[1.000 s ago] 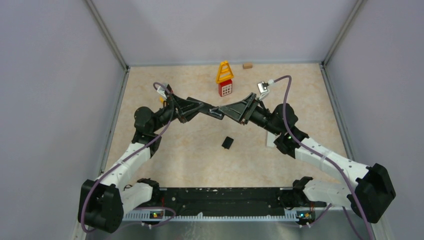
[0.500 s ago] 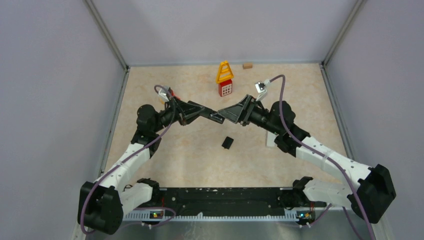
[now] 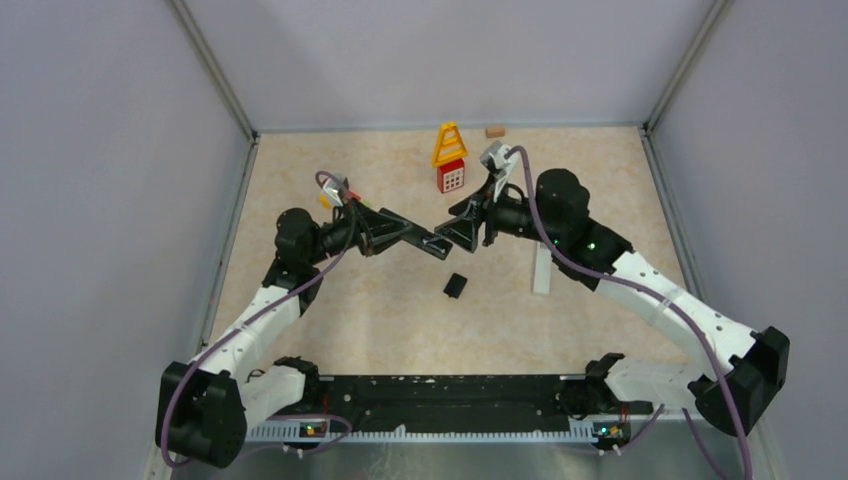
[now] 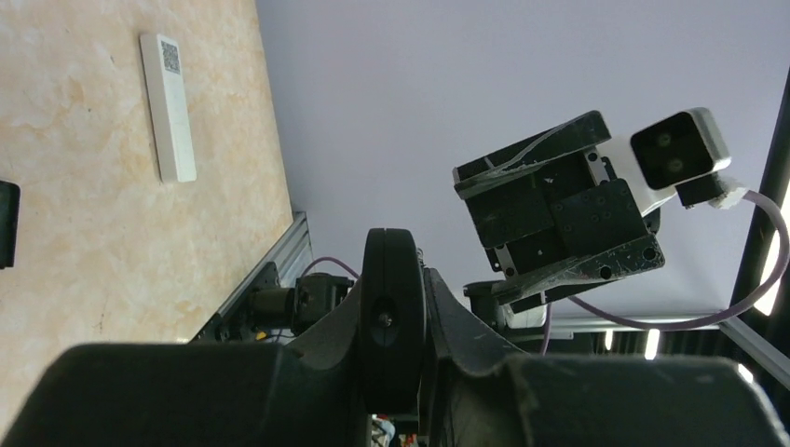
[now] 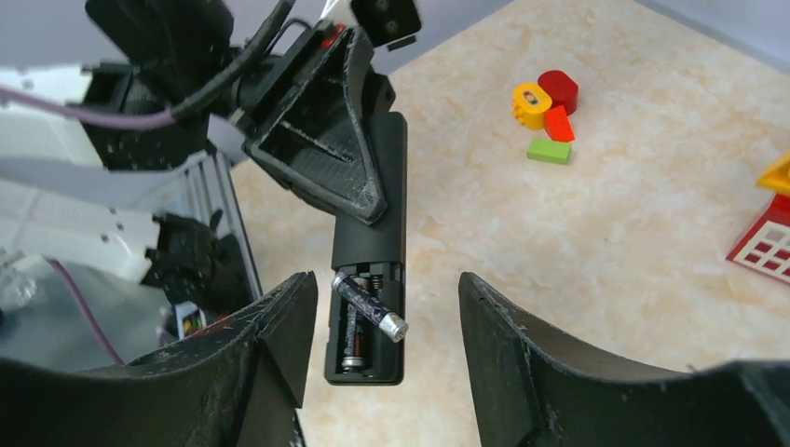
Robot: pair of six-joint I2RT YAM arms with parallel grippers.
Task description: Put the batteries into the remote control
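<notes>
Batteries (image 5: 370, 304), two slim dark cylinders with silvery ends, are seen in the open compartment at the near end of a long black plastic remote control (image 5: 384, 168). One is seated flat in its slot, while the other is tilted, its silvery tip raised above the rim. The remote control is clamped at its far end by the left gripper (image 5: 371, 191) and is held above the beige marbled table (image 3: 350, 300). The right gripper (image 5: 382, 284) is spread wide, one finger on either side of the compartment end with the tilted battery between them; contact with it cannot be made out. A small black rectangular cover (image 3: 455, 285) is lying on the table just below the two grippers, and a flat white slab-shaped remote (image 3: 541, 268) is lying beside the right arm. A yellow cone (image 3: 449, 145) is set on a red block (image 3: 451, 177) near the back wall.
</notes>
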